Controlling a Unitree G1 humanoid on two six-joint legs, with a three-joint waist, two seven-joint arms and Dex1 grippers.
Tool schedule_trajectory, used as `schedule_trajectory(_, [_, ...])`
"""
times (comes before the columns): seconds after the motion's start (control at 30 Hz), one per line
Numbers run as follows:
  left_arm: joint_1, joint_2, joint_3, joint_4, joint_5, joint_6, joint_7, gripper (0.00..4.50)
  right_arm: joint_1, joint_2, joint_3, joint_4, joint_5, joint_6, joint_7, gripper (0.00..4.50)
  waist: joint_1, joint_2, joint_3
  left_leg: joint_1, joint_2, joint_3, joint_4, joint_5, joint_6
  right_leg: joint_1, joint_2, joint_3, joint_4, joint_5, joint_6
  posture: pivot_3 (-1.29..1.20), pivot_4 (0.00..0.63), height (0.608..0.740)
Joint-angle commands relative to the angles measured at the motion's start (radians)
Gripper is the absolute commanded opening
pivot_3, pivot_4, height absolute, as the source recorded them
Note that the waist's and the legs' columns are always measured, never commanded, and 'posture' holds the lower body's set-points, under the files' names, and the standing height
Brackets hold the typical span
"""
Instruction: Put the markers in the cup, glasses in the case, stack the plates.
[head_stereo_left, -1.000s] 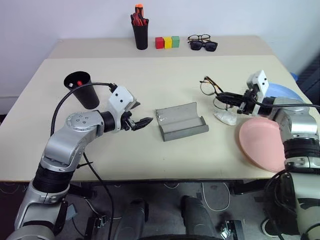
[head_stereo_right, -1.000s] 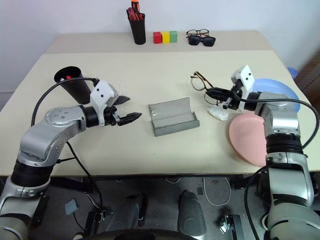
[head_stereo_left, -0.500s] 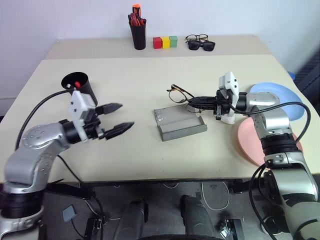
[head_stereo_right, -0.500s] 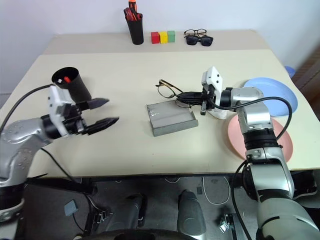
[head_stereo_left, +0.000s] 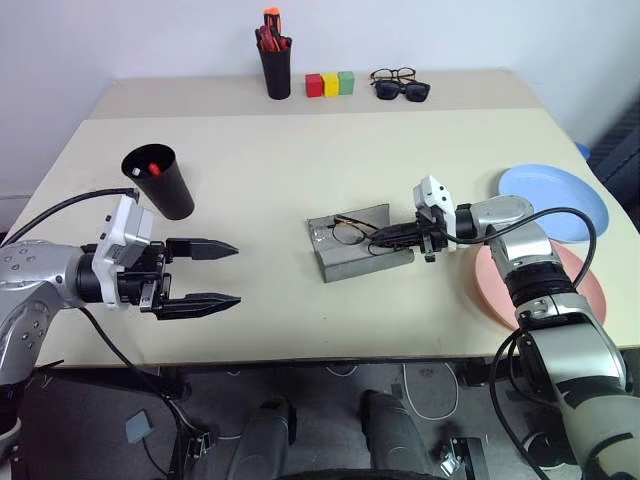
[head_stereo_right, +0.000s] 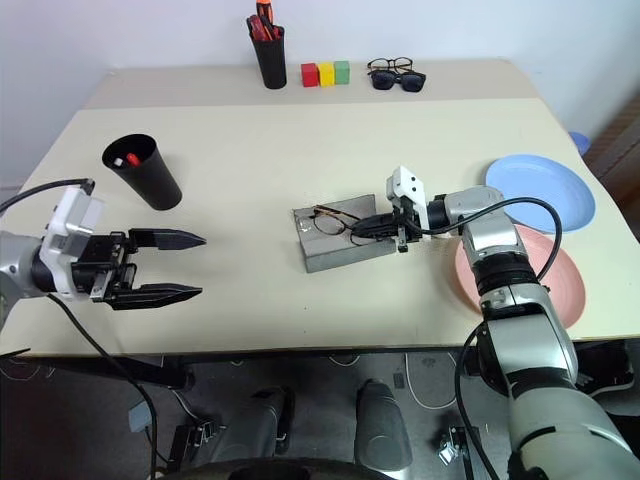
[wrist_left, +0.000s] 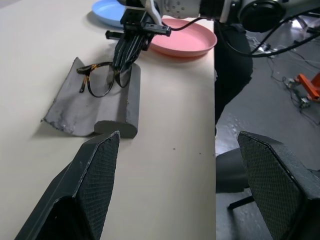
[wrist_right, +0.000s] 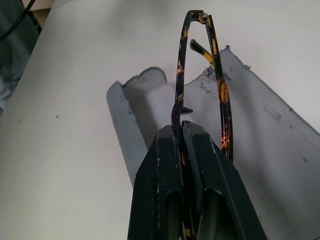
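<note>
One pair of glasses lowered into the open case

The right gripper (head_stereo_left: 400, 236) has its jaws clamped on the glasses (head_stereo_left: 350, 233), holding them over the grey case (head_stereo_left: 355, 252) mid-surface, likely for release. The left gripper (head_stereo_left: 200, 273), jaws spread and empty, hangs near the cup (head_stereo_left: 160, 181), away from the case.

The right tool (wrist_right: 182, 150) has matt black fingers with a fine speckled grain. Between them sit the glasses (head_stereo_left: 350, 232), thin glossy tortoiseshell-looking plastic. Under its tips, the case (head_stereo_left: 340, 262) is dull grey, rough and scuffed inside. The left tool (head_stereo_left: 205, 273) has finely cross-hatched matt black pads (wrist_left: 97, 170). The tabletop (head_stereo_left: 300, 160) is smooth matt beige. Behind the right tool, the pink plate (head_stereo_left: 575, 300) looks smooth with a slight sheen.
</note>
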Motion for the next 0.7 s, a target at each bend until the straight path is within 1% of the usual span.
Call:
schedule_trajectory(0.03, [-0.006,0.007,0.004,-0.017,0.006,-0.023,-0.005,3.86,-0.039,-0.010,0.003,0.006,-0.015,-0.025,0.032,0.10,0.000,0.000,0.000,0.000,0.000,0.000,0.000,0.000,0.000,0.000,0.000,0.000,0.000,0.000,0.000,0.00,0.150,0.740])
schedule_trajectory(0.23, [-0.015,-0.015,-0.014,-0.025,0.015,-0.038,0.022,3.86,-0.078,-0.024,0.018,0.040,-0.053,-0.032,0.067,0.10,0.000,0.000,0.000,0.000,0.000,0.000,0.000,0.000,0.000,0.000,0.000,0.000,0.000,0.000,0.000,0.00,0.150,0.740])
schedule_trajectory(0.27, [-0.017,-0.019,-0.017,-0.029,0.014,-0.037,0.030,3.86,-0.081,-0.026,0.019,0.043,-0.055,-0.032,0.070,0.67,0.000,0.000,0.000,0.000,0.000,0.000,0.000,0.000,0.000,0.000,0.000,0.000,0.000,0.000,0.000,0.00,0.150,0.740])
schedule_trajectory(0.3, [-0.019,-0.022,-0.020,-0.035,0.013,-0.035,0.039,3.86,-0.083,-0.027,0.020,0.043,-0.056,-0.030,0.072,0.88,0.001,0.000,0.000,0.000,0.000,0.000,0.000,0.000,0.000,0.000,0.000,0.000,0.000,0.000,0.000,0.00,0.150,0.740])
schedule_trajectory(0.4, [-0.022,-0.028,-0.026,-0.043,0.011,-0.030,0.055,3.86,-0.081,-0.030,0.012,0.032,-0.054,-0.016,0.070,2.22,0.001,0.000,0.000,0.000,0.000,0.000,0.000,0.000,0.000,0.000,0.000,0.000,0.000,0.000,0.000,0.00,0.150,0.740])
schedule_trajectory(0.43, [-0.024,-0.029,-0.028,-0.042,0.011,-0.030,0.059,3.86,-0.078,-0.032,0.010,0.025,-0.051,-0.011,0.072,2.78,0.001,0.000,0.000,0.000,0.000,0.000,0.000,0.000,0.000,0.000,0.000,0.000,0.000,0.000,0.000,0.00,0.150,0.740])
schedule_trajectory(0.53, [-0.051,-0.037,-0.046,-0.025,0.020,-0.033,0.075,3.86,-0.072,-0.038,-0.009,-0.004,-0.036,0.010,0.058,4.19,0.001,0.000,0.000,0.000,0.000,0.000,0.000,0.000,0.000,0.000,0.000,0.000,0.000,0.000,0.000,0.00,0.150,0.740])
schedule_trajectory(0.63, [-0.103,-0.062,-0.077,0.008,0.046,-0.040,0.111,3.86,-0.053,-0.060,-0.040,-0.075,-0.006,0.050,0.044,4.19,0.003,0.000,0.000,0.000,0.000,0.000,0.000,0.000,0.000,0.000,0.000,0.000,0.000,0.000,0.000,0.00,0.150,0.740])
schedule_trajectory(0.7, [-0.142,-0.083,-0.108,0.037,0.078,-0.049,0.130,3.86,-0.014,-0.090,-0.072,-0.163,0.022,0.090,0.027,4.19,0.005,0.000,0.000,0.000,0.000,0.000,0.000,0.000,0.000,0.000,0.000,0.000,0.000,0.000,0.000,0.00,0.150,0.740])
